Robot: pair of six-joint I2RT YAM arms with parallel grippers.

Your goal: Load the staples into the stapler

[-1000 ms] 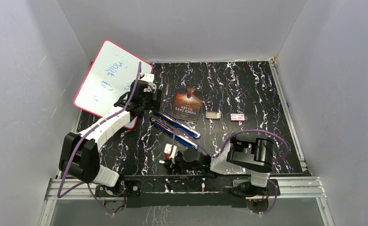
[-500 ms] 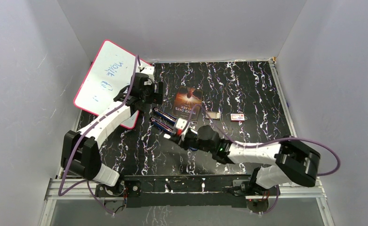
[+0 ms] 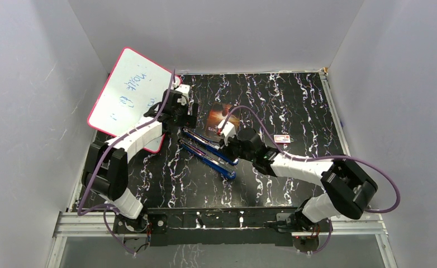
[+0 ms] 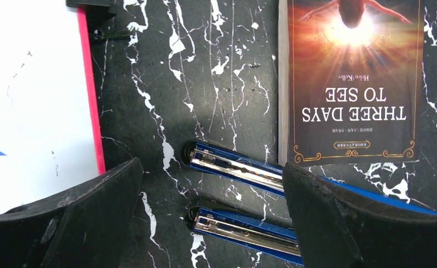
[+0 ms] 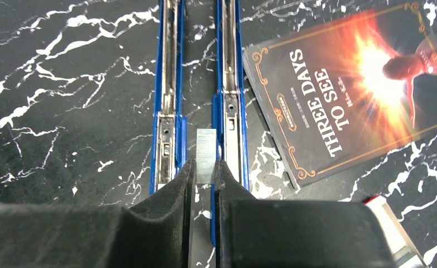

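Observation:
Two blue staplers lie opened flat side by side on the black marbled table. Their chrome channels face up in the left wrist view [image 4: 234, 167] and in the right wrist view [image 5: 229, 84]. My right gripper [image 5: 205, 173] is shut on a short silvery strip of staples [image 5: 206, 151]. The strip sticks out past the fingertips, above the gap between the two staplers and next to the right-hand channel. My left gripper [image 4: 212, 184] hangs open over the staplers' far-left ends, its fingers apart from both staplers and nothing between them.
A book titled "Three Days to See" [image 3: 221, 115] lies just behind the staplers, touching the rear one. A pink-rimmed whiteboard [image 3: 129, 92] leans at the back left, beside my left arm. A small red-and-white box [image 3: 282, 138] sits behind my right arm.
My right arm has swung from the near edge out over the staplers, carrying the staples. My left gripper has shifted slightly towards the back right and stays open.

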